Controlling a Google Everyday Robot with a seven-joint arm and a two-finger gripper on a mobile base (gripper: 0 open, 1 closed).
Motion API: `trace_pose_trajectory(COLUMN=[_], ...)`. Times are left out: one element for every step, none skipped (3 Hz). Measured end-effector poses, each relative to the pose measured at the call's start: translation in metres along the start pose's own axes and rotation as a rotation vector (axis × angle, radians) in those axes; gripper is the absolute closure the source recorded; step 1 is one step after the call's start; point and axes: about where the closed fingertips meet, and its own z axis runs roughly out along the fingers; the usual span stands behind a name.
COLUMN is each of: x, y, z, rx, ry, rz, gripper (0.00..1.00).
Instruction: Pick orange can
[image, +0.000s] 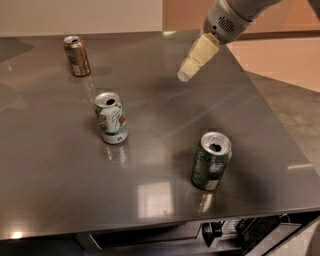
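The orange can (76, 55) stands upright at the far left of the grey table (150, 135); it is brownish-copper with a silver top. My gripper (186, 74) hangs from the arm at the upper right and points down and left above the table's far middle. It is well to the right of the orange can and holds nothing that I can see.
A white can with green and red print (111, 118) stands left of centre. A dark green can (211, 160) stands near the front right. The table's right edge drops to a grey floor (292, 110). Dark equipment (240, 230) sits below the front edge.
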Motion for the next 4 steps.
trace_pose_trajectory(x=[-0.028, -0.051, -0.070, -0.085], y=[-0.011, -0.021, -0.027, -0.031], z=[0.018, 0.035, 0.048, 0.061], rx=[-0.024, -0.031, -0.004, 0.042], ry=[-0.038, -0.064, -0.091, -0.134], rz=[0.009, 0.021, 0.031, 0.078], gripper=[0.00, 0.00, 0.00, 0.00])
